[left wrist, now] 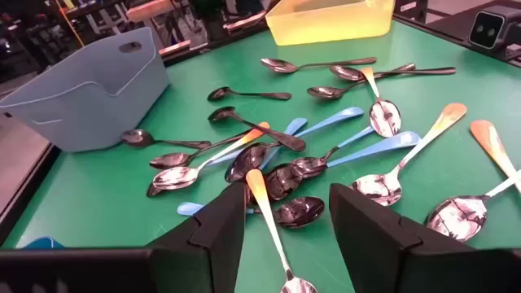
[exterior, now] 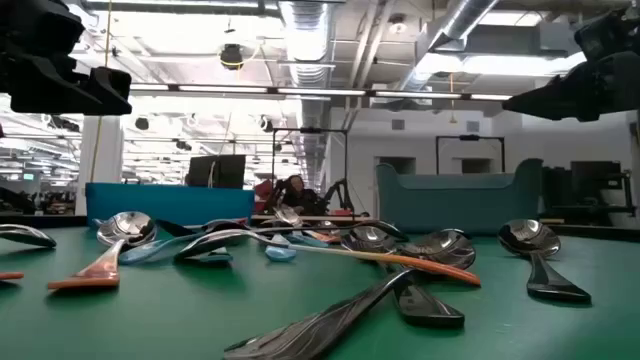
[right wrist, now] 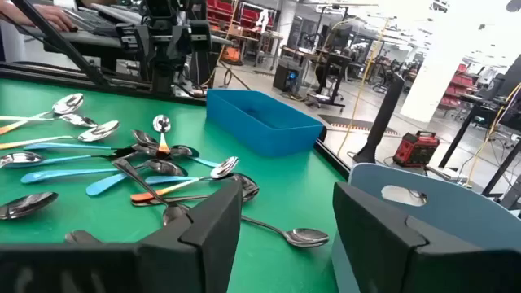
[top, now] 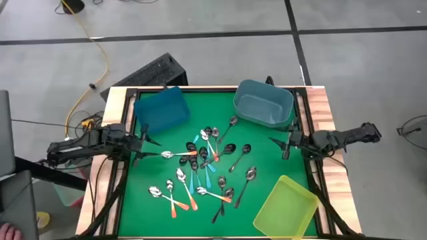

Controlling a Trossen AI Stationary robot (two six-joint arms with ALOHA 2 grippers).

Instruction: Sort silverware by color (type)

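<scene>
A: Your left gripper (top: 145, 142) hangs over the table's left edge, fingers (left wrist: 213, 230) partly open, nothing between them. An orange-handled spoon (left wrist: 271, 237) lies just ahead of its tips.

B: And the silverware (top: 203, 167)?

A: Scattered mid-mat, between both arms. Your right gripper (top: 281, 143) is partly open too, empty, beside the grey-blue bin (top: 263, 103).

The spoons (top: 203, 167) lie scattered over the middle of my counter (top: 260, 157), several overlapping. One bin (top: 160, 110) sits at the far left corner, another (top: 264, 103) at the far right, a third (top: 285, 208) at the near right. My left jaws (top: 148, 141) hover at the left edge, my right jaws (top: 280, 143) opposite.
</scene>
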